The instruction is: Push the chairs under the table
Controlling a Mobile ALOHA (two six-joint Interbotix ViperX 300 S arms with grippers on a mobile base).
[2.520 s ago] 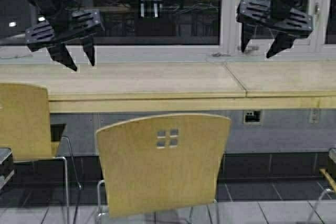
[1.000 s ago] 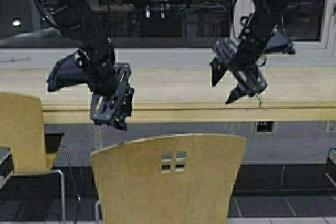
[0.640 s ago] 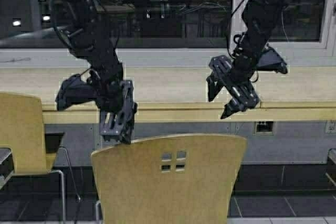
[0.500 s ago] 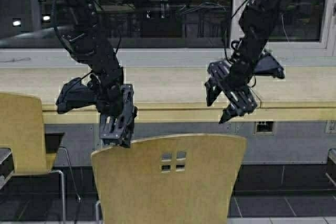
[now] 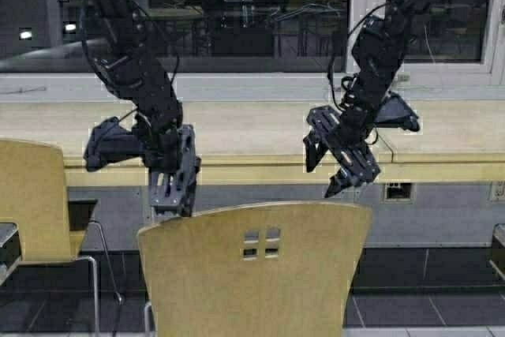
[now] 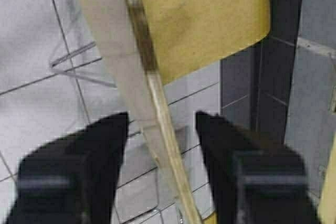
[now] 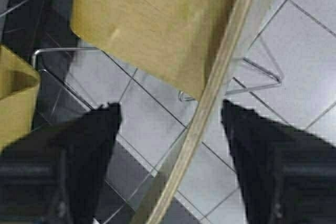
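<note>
A mustard-yellow chair point(image 5: 252, 274) stands in front of me, its backrest toward me, pulled out from the long pale-wood table point(image 5: 260, 128). A second chair point(image 5: 31, 195) stands at the left. My left gripper point(image 5: 178, 209) points down at the near chair's top left corner. In the left wrist view it point(image 6: 161, 121) is open, with the backrest's top edge point(image 6: 152, 87) between its fingers, above the seat point(image 6: 199, 19). My right gripper point(image 5: 321, 177) hangs just above the top right corner. It point(image 7: 170, 111) is open, still above the backrest edge point(image 7: 220, 77).
A window with a white sill runs behind the table. A wall socket point(image 5: 397, 191) sits under the table top at the right. Another yellow chair point(image 7: 16, 98) shows beside the near one in the right wrist view. The floor is grey tile.
The robot has moved closer to the chair. Both arms have come down from above the table toward the backrest's top edge, the left gripper reaching it first.
</note>
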